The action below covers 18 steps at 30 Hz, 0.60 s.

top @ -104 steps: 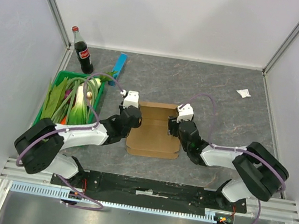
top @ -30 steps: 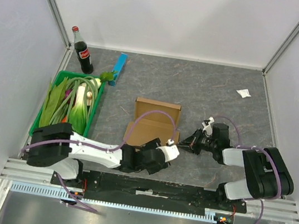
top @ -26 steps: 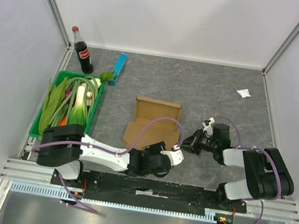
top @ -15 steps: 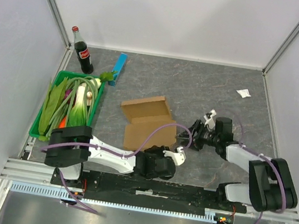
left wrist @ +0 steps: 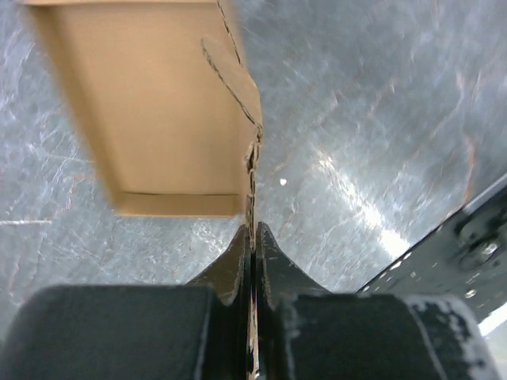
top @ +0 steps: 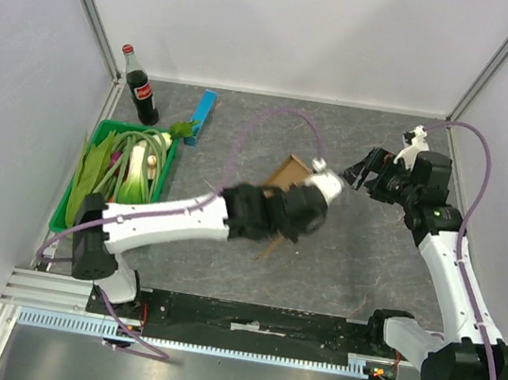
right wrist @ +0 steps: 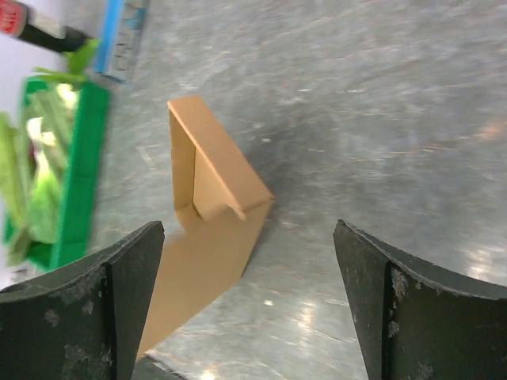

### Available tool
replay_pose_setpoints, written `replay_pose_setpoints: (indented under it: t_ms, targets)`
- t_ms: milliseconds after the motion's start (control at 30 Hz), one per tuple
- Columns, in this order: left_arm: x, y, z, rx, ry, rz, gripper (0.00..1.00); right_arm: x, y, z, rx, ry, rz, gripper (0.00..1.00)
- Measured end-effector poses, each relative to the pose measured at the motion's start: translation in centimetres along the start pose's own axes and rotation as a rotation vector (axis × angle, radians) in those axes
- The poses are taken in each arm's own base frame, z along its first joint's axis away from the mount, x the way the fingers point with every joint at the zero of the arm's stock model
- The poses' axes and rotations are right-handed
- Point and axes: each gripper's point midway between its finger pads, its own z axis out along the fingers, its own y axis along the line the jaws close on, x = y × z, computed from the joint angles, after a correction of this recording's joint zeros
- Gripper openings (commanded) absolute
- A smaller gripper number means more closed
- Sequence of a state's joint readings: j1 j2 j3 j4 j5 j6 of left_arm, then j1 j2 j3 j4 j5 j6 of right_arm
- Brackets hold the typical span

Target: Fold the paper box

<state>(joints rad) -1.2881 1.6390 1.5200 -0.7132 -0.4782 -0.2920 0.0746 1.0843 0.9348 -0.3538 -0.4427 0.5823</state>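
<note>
1. Thin brown cardboard box blank [top: 289, 170], partly folded, tilted up near the centre of the top view.
2. Left gripper [left wrist: 252, 237]: jaws pinched on the blank's edge.
3. Right gripper [right wrist: 247, 231], upper right: jaws wide, holding nothing.

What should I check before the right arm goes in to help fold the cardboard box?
1. Left gripper shut on the box edge: ok.
2. Right gripper open: ok.
3. Table bare between the right gripper and the box: ok.
4. Box apart from the green tray: ok.
5. Box's lower edge resting on the table: cannot tell.
6. Box fully folded: not ok. Several side walls stand up, but the box is still open.
</note>
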Motion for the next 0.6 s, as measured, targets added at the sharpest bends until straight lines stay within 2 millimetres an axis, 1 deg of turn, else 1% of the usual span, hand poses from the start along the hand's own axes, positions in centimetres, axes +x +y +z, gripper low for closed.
replay_pose_setpoints:
  t_ms: [67, 133, 167, 233, 267, 300, 333, 400, 500, 533, 600]
  targets:
    - [-1.4, 2.7, -0.4, 0.039, 0.019, -0.160, 0.02, -0.5, -1.1, -0.6, 0.081, -0.011, -0.036, 0.95]
    - [-2.3, 5.9, -0.6, 0.048, 0.027, -0.323, 0.02, -1.1, -2.0, -1.4, 0.151, -0.024, -0.085, 0.95]
    - [-2.7, 7.8, -0.7, 0.046, 0.029, -0.423, 0.02, -1.2, -2.2, -1.8, 0.168, -0.028, -0.106, 0.95]
    - [-3.1, 10.8, -1.1, 0.051, 0.023, -0.592, 0.02, -1.0, -2.2, -2.4, 0.180, -0.027, -0.152, 0.95]
    - [-3.2, 11.4, -1.4, 0.080, 0.024, -0.693, 0.02, -0.6, -1.8, -2.5, 0.174, -0.015, -0.179, 0.94]
    - [-3.0, 13.3, -1.4, 0.063, 0.020, -0.776, 0.02, -0.1, -1.4, -2.4, 0.162, 0.001, -0.199, 0.95]
    - [-2.9, 14.0, -1.4, 0.069, 0.021, -0.840, 0.02, 0.7, -0.6, -2.2, 0.141, 0.025, -0.236, 0.95]
    - [-2.2, 14.8, -1.3, 0.089, 0.049, -1.003, 0.02, 3.1, 1.7, -1.5, 0.074, 0.089, -0.320, 0.95]
    - [-0.8, 15.2, -0.3, 0.105, 0.107, -1.202, 0.02, 7.4, 5.4, -0.9, -0.045, 0.176, -0.450, 0.94]
    - [0.2, 15.4, 0.2, 0.102, 0.141, -1.287, 0.02, 9.0, 6.5, -0.8, -0.082, 0.201, -0.490, 0.93]
    - [2.0, 15.7, 1.1, 0.074, 0.199, -1.428, 0.02, 10.8, 8.0, -0.9, -0.123, 0.223, -0.547, 0.91]
